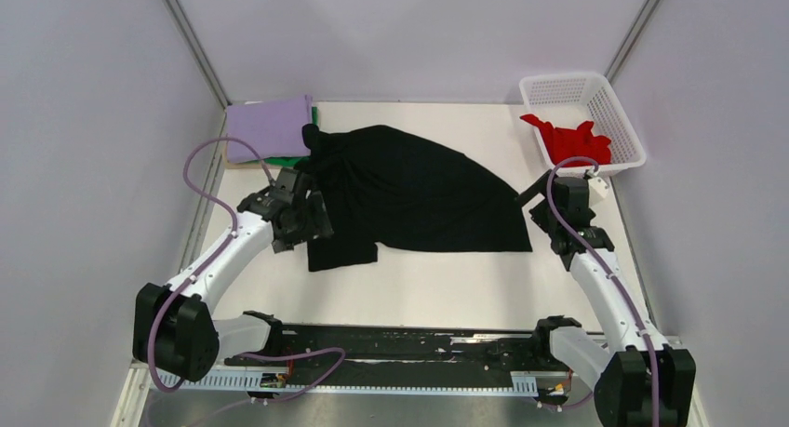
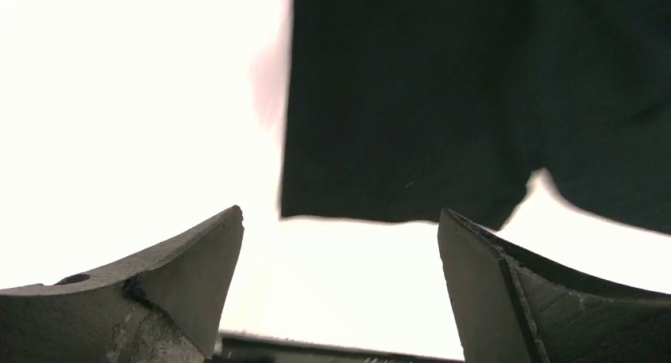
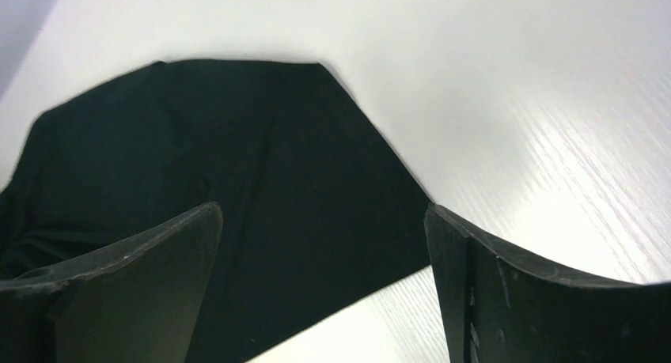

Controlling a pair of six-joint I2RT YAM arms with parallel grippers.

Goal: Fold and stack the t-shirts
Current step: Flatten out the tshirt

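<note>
Left hand (image 2: 340, 211) wide open, empty | right hand (image 3: 324, 206) wide open, empty | black t-shirt (image 1: 419, 190) beside

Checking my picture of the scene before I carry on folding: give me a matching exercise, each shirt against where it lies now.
Things:
1. black shirt
2. lilac shirt
3. red shirt
4. green shirt

Places:
A. in the basket
B. spread across the middle of the table
C. folded, on top of the far-left pile
D. under the lilac one, only its edge showing

Pairs: 1-B, 2-C, 3-A, 4-D
</note>
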